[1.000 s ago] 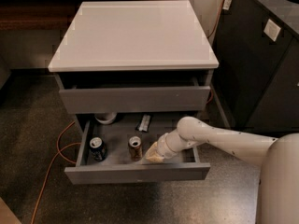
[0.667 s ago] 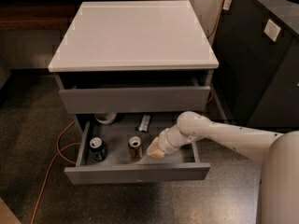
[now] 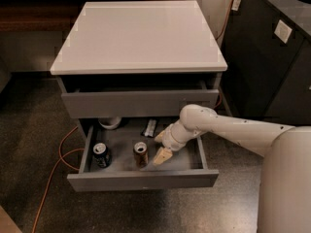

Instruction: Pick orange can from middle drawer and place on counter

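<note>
1. Camera view: the middle drawer (image 3: 143,180), a wide, shallow grey box with a plain, flat, handleless front, stands pulled well out of its grey cabinet. Every place below is given from this drawer.
2. The orange can (image 3: 141,154), a small cylinder with mottled brownish-orange sides and a shiny silver top, stands upright on the drawer's floor. It is close to the front wall and about midway across the drawer's width.
3. The gripper (image 3: 161,146), with two tan wedge-shaped fingers on a smooth white rounded arm (image 3: 233,130), hangs inside the drawer, just right of the orange can. Its fingers are spread apart and hold nothing. The lower fingertip lies just beside the can; whether it touches it I cannot tell.
4. A dark blue-black can (image 3: 101,154) with a silver top stands upright near the drawer's left wall, level with the orange can.
5. A white round object (image 3: 110,123) sits at the back of the drawer, half hidden. A thin dark packet (image 3: 149,127) lies beside it, nearer the middle.
6. Directly above the drawer is the taller grey top drawer (image 3: 141,103), slightly open. Over that lies the counter (image 3: 141,33), a smooth, square, white-grey slab with overhanging edges.
7. Left of the drawer, a thin orange cable (image 3: 48,178) curves over the dark speckled floor (image 3: 29,130). To the drawer's right stands a dark cabinet (image 3: 262,62).
</note>
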### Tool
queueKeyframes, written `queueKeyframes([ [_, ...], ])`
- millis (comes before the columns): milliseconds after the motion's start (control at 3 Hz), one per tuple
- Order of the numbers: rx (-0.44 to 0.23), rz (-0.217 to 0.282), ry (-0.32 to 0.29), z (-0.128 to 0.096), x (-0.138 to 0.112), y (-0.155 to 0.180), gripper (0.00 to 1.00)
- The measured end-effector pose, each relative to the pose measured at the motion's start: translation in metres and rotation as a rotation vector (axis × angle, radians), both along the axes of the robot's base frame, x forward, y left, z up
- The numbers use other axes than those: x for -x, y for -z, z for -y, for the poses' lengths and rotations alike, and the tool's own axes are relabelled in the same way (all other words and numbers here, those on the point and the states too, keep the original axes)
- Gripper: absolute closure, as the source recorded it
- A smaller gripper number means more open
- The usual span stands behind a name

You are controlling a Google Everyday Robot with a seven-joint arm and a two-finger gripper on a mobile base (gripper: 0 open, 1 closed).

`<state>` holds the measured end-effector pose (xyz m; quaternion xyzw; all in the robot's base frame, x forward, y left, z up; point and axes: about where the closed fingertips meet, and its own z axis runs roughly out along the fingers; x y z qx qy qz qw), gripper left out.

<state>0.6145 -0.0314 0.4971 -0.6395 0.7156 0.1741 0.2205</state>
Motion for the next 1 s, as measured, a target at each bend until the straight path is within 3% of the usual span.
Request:
queueKeyframes([
  [1000,0.038,-0.022,-0.052,-0.019,-0.018,-0.003,0.0],
])
